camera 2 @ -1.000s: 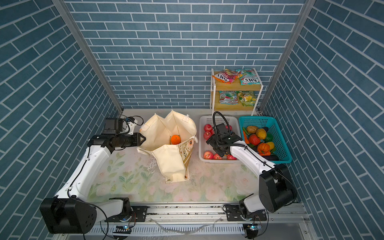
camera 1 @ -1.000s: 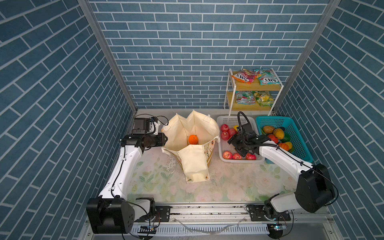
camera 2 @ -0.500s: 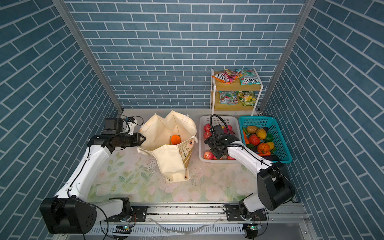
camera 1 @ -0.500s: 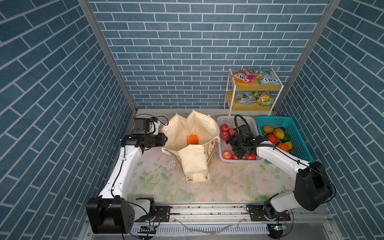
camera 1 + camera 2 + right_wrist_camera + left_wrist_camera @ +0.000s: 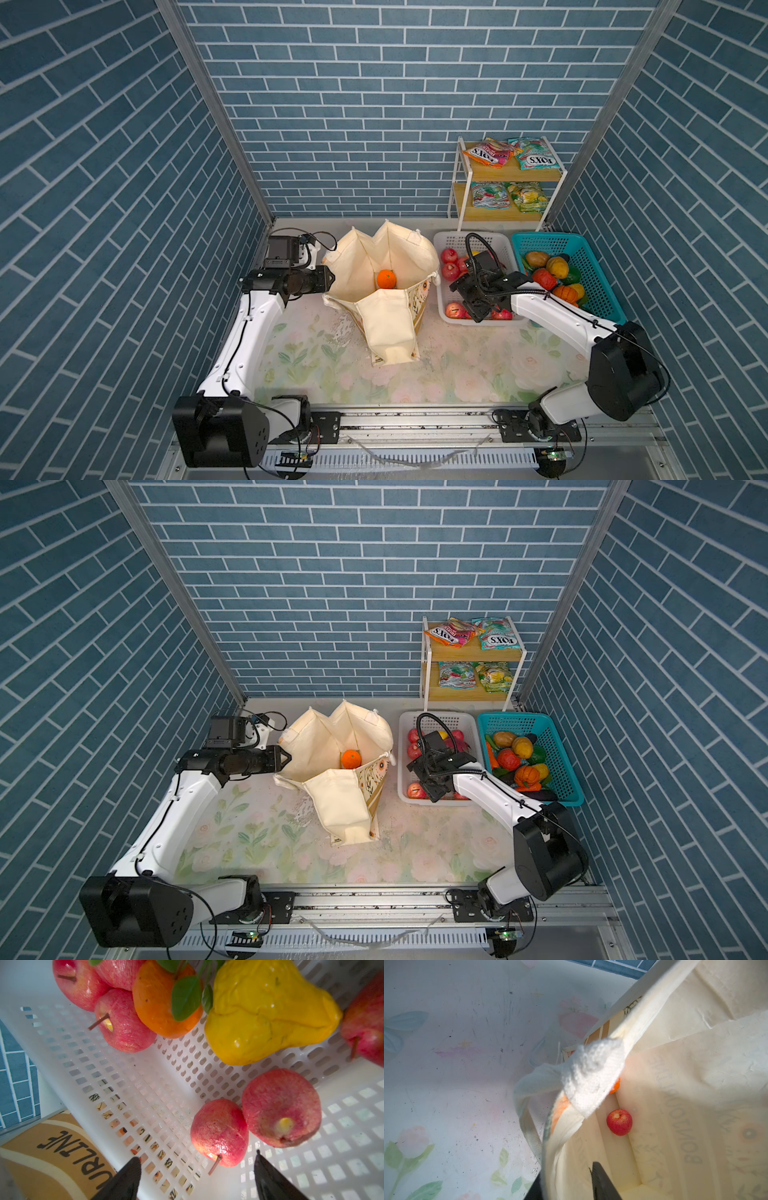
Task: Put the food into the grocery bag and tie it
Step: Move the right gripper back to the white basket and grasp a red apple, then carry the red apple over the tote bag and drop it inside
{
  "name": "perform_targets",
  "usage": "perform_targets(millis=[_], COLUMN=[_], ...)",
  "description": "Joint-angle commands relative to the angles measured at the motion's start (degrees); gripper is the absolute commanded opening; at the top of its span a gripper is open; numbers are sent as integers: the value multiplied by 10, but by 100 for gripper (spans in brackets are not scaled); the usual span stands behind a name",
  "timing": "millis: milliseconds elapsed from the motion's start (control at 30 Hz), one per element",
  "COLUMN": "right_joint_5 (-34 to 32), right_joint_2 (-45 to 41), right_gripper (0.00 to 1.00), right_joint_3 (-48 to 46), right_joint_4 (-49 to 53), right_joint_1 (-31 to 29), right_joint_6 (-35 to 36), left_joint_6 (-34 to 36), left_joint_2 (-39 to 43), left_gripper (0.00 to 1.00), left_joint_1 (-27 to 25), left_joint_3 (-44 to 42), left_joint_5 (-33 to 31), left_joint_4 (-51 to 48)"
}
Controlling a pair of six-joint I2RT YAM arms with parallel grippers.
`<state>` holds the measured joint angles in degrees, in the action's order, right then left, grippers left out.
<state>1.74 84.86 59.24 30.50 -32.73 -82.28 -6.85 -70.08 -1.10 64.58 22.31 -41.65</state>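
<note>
— Our left gripper (image 5: 328, 277)?
— We've clamped the grocery bag (image 5: 388, 328) rim at its nine o'clock; an orange (image 5: 386, 279) lies inside.
— Our right gripper (image 5: 196, 1156)?
— Spread wide over a red apple (image 5: 219, 1132) in the white basket (image 5: 145, 1084), at the bag's three o'clock.

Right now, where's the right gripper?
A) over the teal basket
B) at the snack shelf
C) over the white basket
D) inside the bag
C: the right gripper hangs open over the white basket, and its wrist view shows a red apple on the basket floor just ahead of the fingertips.
</note>
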Motion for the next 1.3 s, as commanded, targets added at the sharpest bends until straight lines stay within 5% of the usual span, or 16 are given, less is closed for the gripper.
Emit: perform_targets(millis=[0,567,900,1067,1267], right_joint_5=[10,27,25,13,-29], right_joint_2=[14,90,104,78,7], right_gripper=[85,91,69,50,48], right_joint_3=[-2,19,12,7,30], right_joint_4=[9,24,-5,-18,6], right_joint_1=[-3,-3,-4,-3,-4], right_joint_6=[-23,-17,-10,-2,24], left_joint_6=[3,3,3,3,3], left_joint_2=[5,5,3,5,6], left_gripper=[36,36,36,36,36], left_joint_1=[-1,-1,-1,-1,-1], left_joint_3=[-6,-6,-6,-6,-6], left_joint_5=[-2,-8,-8,-9,-13], left_joint_4=[-3,-4,-5,-5,-5])
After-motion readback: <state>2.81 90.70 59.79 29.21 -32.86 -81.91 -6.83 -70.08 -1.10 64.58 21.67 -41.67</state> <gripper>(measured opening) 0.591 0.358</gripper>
